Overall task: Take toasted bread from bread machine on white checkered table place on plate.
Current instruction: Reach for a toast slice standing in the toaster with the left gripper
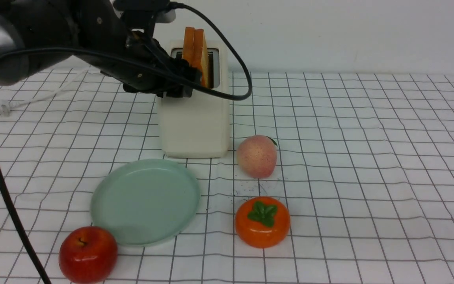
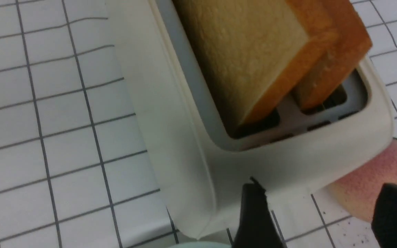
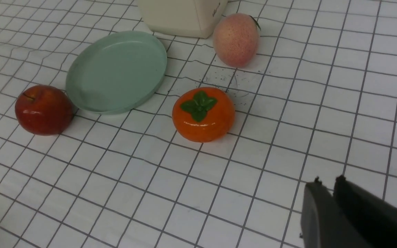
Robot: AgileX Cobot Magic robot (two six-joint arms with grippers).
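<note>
Two slices of toasted bread [image 1: 195,49] stand upright in the slots of the cream-white bread machine [image 1: 195,122] on the white checkered table [image 1: 369,157]. In the left wrist view the nearer slice [image 2: 246,51] and the farther slice [image 2: 343,48] rise from the bread machine [image 2: 171,137]. My left gripper [image 1: 179,81] hovers over the bread machine's front-left top, open and empty [image 2: 322,210], a little short of the slices. The mint-green plate [image 1: 146,201] lies empty in front of the bread machine. My right gripper [image 3: 326,182] is shut and empty, and it does not show in the front view.
A peach [image 1: 257,156] sits at the bread machine's front right corner. An orange persimmon [image 1: 262,221] lies right of the plate and a red apple [image 1: 88,254] at its front left. The white cord [image 1: 34,98] trails to the far left.
</note>
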